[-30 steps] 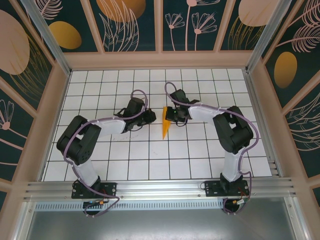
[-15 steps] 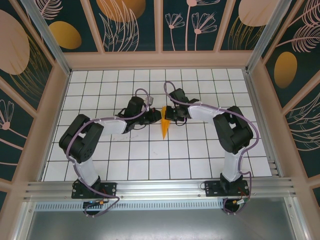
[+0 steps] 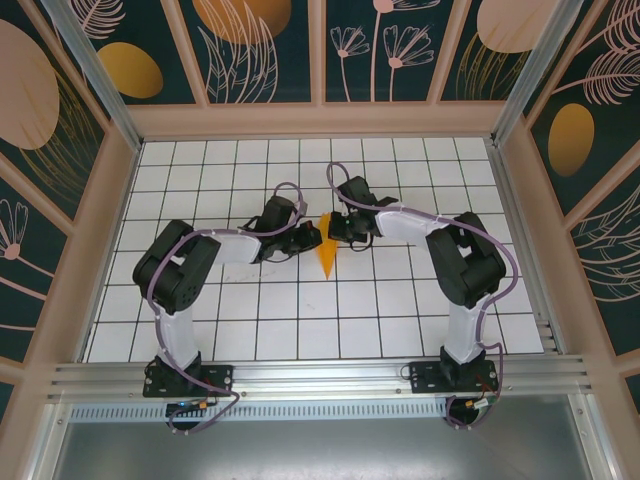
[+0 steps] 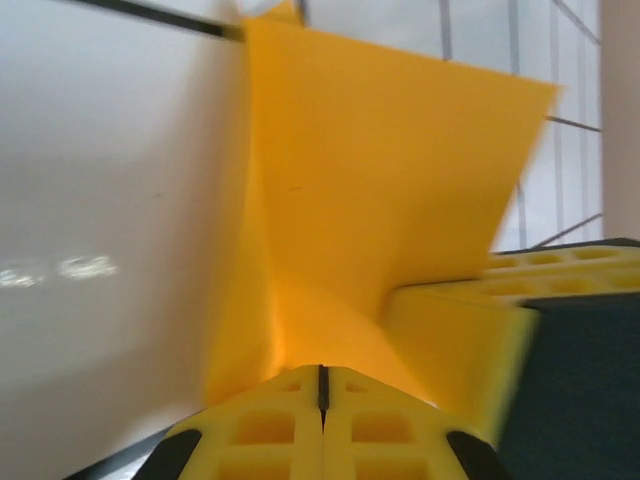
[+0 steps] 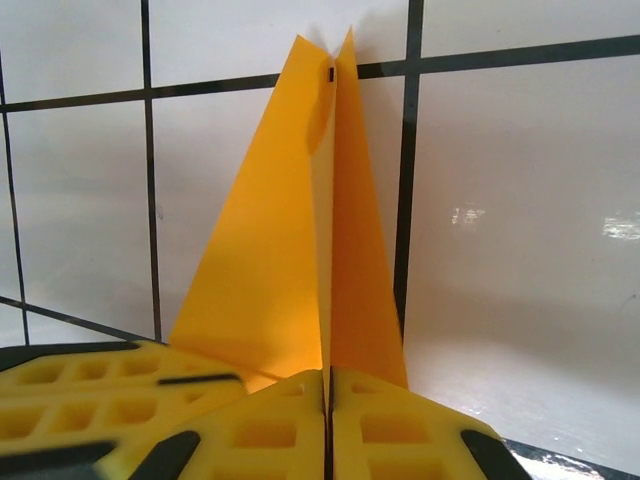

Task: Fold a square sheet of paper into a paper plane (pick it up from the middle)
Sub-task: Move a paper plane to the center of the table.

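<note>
The square sheet of paper (image 3: 324,258) is folded into a narrow pointed orange-yellow shape with a centre crease, like a paper plane, its tip towards the near edge. It stands up off the tiles between both grippers. My right gripper (image 3: 334,230) is shut on its wide end; in the right wrist view the paper (image 5: 270,270) has its crease running into the closed jaws (image 5: 327,385). My left gripper (image 3: 312,237) comes in from the left, shut, and in the left wrist view a fold of the paper (image 4: 380,180) meets its tips (image 4: 322,375).
The white gridded floor (image 3: 300,310) is walled by a pale frame (image 3: 110,230) on the left, back and right. A metal rail (image 3: 320,375) with both arm bases runs along the near edge. In the left wrist view the right gripper's yellow finger (image 4: 470,330) sits close beside the paper.
My left gripper has moved right until it reaches the paper and has closed. The paper's tip has swung slightly left. The right gripper has held its place.
</note>
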Controlling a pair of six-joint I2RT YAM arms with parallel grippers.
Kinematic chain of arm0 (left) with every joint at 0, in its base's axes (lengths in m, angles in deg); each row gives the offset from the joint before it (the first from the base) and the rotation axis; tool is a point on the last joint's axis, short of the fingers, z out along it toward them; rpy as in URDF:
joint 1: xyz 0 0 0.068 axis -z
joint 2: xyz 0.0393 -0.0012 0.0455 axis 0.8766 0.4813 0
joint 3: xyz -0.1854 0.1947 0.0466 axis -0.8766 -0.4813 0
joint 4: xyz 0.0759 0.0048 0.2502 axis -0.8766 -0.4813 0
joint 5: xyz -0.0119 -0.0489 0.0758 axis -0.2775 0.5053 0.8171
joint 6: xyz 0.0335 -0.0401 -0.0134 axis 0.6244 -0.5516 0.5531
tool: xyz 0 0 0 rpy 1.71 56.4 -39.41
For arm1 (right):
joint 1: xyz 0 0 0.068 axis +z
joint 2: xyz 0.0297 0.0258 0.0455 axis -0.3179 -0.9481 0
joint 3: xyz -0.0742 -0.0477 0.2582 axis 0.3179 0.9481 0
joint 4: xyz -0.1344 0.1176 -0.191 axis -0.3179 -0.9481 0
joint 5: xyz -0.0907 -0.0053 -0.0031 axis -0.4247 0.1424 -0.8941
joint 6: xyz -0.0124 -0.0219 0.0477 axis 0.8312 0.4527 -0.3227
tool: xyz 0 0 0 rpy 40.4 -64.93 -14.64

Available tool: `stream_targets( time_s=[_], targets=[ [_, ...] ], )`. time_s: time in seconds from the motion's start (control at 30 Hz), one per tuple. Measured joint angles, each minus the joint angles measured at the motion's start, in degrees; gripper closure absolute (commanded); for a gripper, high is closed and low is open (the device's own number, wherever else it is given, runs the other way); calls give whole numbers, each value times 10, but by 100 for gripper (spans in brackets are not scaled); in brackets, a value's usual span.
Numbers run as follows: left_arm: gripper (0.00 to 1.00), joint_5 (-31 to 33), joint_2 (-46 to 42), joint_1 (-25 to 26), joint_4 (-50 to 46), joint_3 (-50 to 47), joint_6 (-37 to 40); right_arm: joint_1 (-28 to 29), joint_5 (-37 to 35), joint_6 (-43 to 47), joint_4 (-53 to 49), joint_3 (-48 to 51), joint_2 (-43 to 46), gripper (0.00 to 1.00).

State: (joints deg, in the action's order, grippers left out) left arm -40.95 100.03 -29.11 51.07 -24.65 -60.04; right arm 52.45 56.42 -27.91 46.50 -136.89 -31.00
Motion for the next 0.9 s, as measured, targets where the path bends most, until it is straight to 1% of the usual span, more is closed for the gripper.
stream_targets(
  time_s=[0.13, 0.27, 0.4, 0.47, 0.67, 0.9],
  targets=[
    [98, 13, 14, 0, -25, 4, 0, 0, 12, -9, 9, 2, 0, 76],
    [98, 20, 17, 0, -31, 17, 0, 0, 30, -21, 32, 18, 0, 65],
    [98, 28, 17, 0, -40, 21, 0, 0, 42, -33, 52, 38, 0, 52],
    [98, 30, 17, 0, -45, 22, 0, 0, 45, -40, 65, 51, 0, 48],
    [98, 32, 19, 0, -50, 22, 0, -10, 71, -54, 121, 89, 7, 42],
    [99, 34, 19, 0, -50, 22, 0, -14, 78, -58, 137, 112, 30, 38]
  ],
)
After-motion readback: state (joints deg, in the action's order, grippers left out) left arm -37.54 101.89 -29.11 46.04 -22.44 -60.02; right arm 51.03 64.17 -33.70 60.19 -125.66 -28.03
